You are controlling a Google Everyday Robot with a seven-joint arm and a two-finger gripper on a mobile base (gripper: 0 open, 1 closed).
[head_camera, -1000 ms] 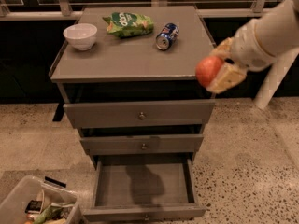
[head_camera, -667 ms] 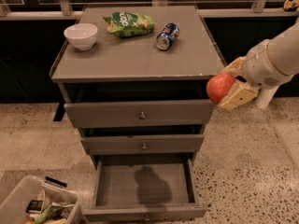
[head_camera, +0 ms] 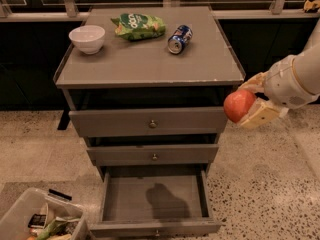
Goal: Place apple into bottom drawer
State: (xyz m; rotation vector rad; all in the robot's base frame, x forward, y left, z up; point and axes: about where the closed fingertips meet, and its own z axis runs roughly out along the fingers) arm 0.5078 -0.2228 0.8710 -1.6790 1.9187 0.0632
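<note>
The gripper [head_camera: 246, 103] is hanging right of the cabinet [head_camera: 150, 64], clasping the apple [head_camera: 238, 105]. Below-left of it the bottom drawer [head_camera: 125, 204] is standing open; above-left, can [head_camera: 179, 39], bag [head_camera: 138, 26] and bowl [head_camera: 87, 38] are sitting on the cabinet.

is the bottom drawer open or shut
Open: the bottom drawer is pulled out, its bare grey floor showing. The gripper, right of the cabinet, holds the apple.
</note>
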